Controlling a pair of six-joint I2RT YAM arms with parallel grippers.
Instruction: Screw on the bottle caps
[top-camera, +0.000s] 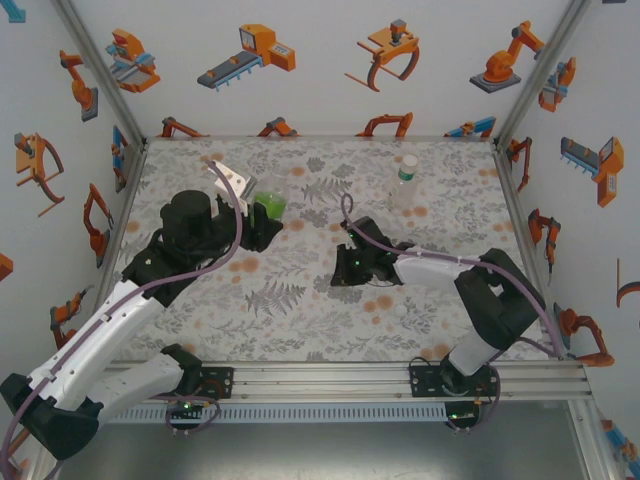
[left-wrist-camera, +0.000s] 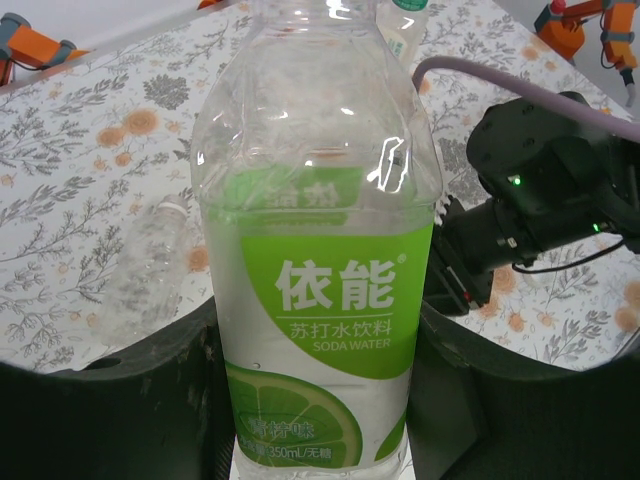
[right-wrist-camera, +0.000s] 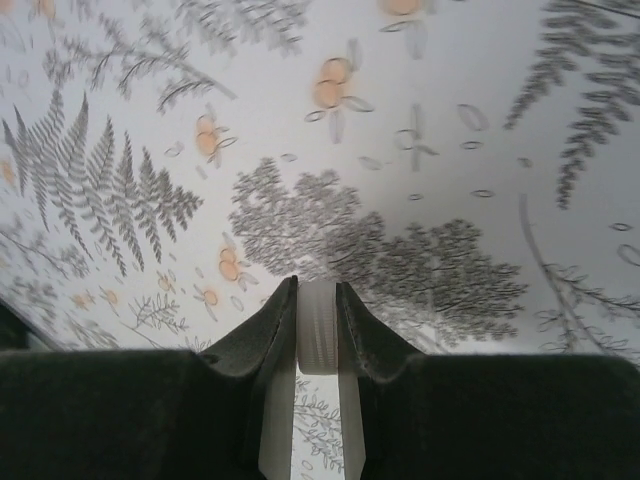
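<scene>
Top external view. A table (top-camera: 300, 310) covered in a fern-and-flower print stood inside white walls (top-camera: 320, 90) printed with orange robot figures. The left gripper (top-camera: 256, 222) was closed on an upright soda-water bottle (top-camera: 268, 205) left of centre. The right gripper (top-camera: 345, 272) was low over the cloth near the middle. A second, green-banded bottle (top-camera: 405, 185) stood well apart, toward the far right.

Left wrist view. The soda-water bottle sat between the dark fingers (left-wrist-camera: 150, 400), gripped at its green label. Its neck ran off the top edge, so the mouth could not be judged. A plain bottle (left-wrist-camera: 145, 270) lay behind it to the left.

Right wrist view. The jaws were shut on a white cap (right-wrist-camera: 318, 330), pinched at the very fingertips (right-wrist-camera: 262, 325) just above the cloth.

Risks. So shallow a pinch could let the cap tilt or pop out in transit. A tilted cap would probably cross-thread on the neck. The thin-walled bottle could buckle, or spin in its grip, once twisting load was applied. A low approach might also knock the plain bottle.
</scene>
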